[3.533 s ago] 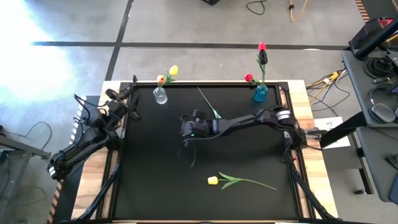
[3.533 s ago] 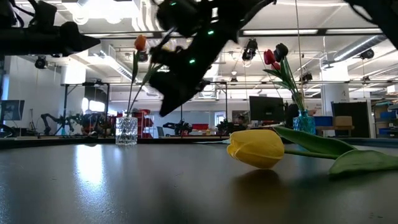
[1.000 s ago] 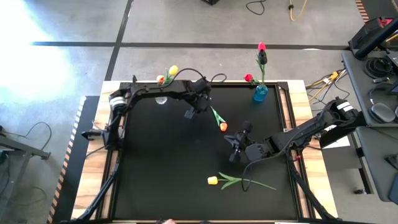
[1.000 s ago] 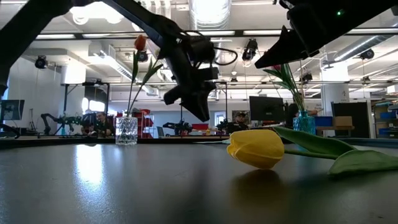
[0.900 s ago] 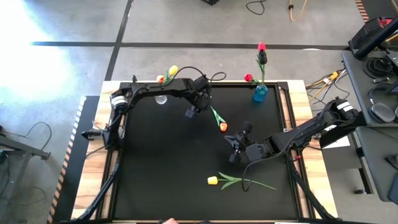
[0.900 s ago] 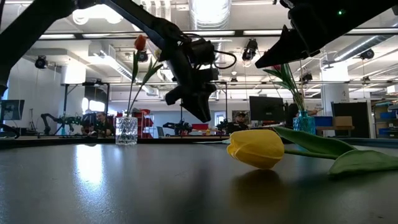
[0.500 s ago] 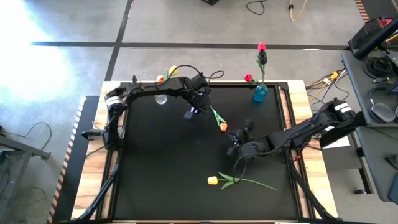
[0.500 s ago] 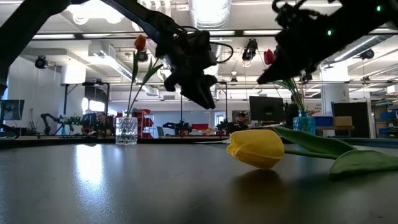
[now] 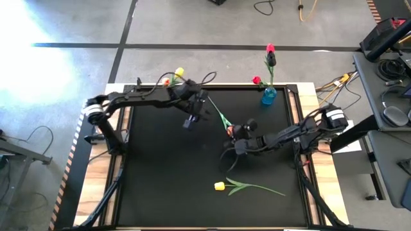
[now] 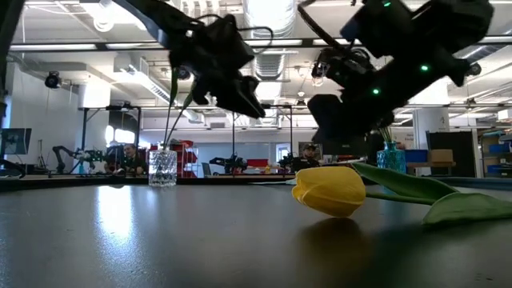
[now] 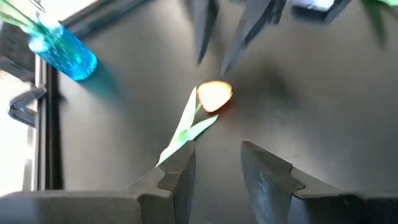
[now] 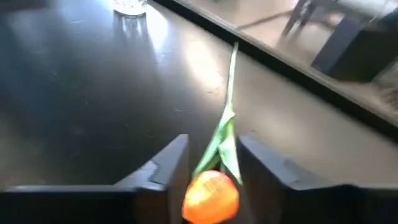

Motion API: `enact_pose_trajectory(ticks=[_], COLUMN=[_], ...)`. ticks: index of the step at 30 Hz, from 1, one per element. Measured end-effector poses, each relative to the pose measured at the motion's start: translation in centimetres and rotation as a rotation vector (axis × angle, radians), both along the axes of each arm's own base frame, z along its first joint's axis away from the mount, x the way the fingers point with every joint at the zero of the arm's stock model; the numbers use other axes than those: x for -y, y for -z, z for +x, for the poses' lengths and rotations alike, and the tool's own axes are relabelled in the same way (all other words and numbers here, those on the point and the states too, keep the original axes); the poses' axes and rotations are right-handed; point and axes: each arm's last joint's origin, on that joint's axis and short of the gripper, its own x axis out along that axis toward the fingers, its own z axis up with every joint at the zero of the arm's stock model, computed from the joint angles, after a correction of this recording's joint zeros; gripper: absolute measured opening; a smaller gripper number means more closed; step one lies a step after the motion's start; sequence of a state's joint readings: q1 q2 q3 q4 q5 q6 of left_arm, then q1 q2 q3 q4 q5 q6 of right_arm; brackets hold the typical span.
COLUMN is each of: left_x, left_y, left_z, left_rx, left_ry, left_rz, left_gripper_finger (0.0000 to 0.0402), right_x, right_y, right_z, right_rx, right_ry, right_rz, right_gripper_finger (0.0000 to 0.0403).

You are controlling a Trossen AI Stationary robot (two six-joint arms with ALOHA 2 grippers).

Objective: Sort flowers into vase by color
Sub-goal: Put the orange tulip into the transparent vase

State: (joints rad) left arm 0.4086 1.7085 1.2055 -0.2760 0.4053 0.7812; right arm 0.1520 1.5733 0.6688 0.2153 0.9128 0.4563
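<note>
Orange tulip (image 11: 214, 97) lies beyond the parted gripper (image 11: 216, 163); blue vase (image 11: 69, 53) nearby.

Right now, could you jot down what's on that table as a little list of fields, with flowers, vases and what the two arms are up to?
Surface: black table
Clear vase: far left, holds yellow and orange flowers
Blue vase: far right, holds red, pink and dark flowers
Orange tulip: lying mid-table, loose
Yellow tulip: lying near the front edge, untouched
Right gripper: open, fingers either side of the orange tulip's head
Left gripper: open, above the table just left of that tulip's stem
Left to sort: two flowers
</note>
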Motion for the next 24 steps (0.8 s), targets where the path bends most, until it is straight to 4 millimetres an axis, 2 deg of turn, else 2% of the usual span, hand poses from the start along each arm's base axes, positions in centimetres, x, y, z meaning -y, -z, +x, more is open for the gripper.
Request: enact_pose_trajectory(ticks=[5,10,16,24], left_x=[2.1,4.1,5.3,5.7], left_y=[-0.2,-0.2,0.3,1.1], left_z=[-2.9,-6.0,-9.0,-10.2], left_rx=[0.089,0.207,0.301,0.284], left_ry=[-0.035,-0.051,-0.070,-0.086], left_rz=[-0.027,-0.043,-0.053,-0.081], left_gripper_finger=[0.0113,0.0113,0.0113,0.0113], right_x=[3.3,5.5,6.8,7.9], right_y=[-0.3,0.3,1.4,2.7], right_z=[0.4,0.5,0.6,1.3], right_rx=[0.029,0.030,0.012,-0.020], right_ry=[0.029,0.019,0.068,0.021], right_rz=[0.119,0.237,0.256,0.360], right_gripper_finger=[0.0191,0.0215,0.0191,0.0135])
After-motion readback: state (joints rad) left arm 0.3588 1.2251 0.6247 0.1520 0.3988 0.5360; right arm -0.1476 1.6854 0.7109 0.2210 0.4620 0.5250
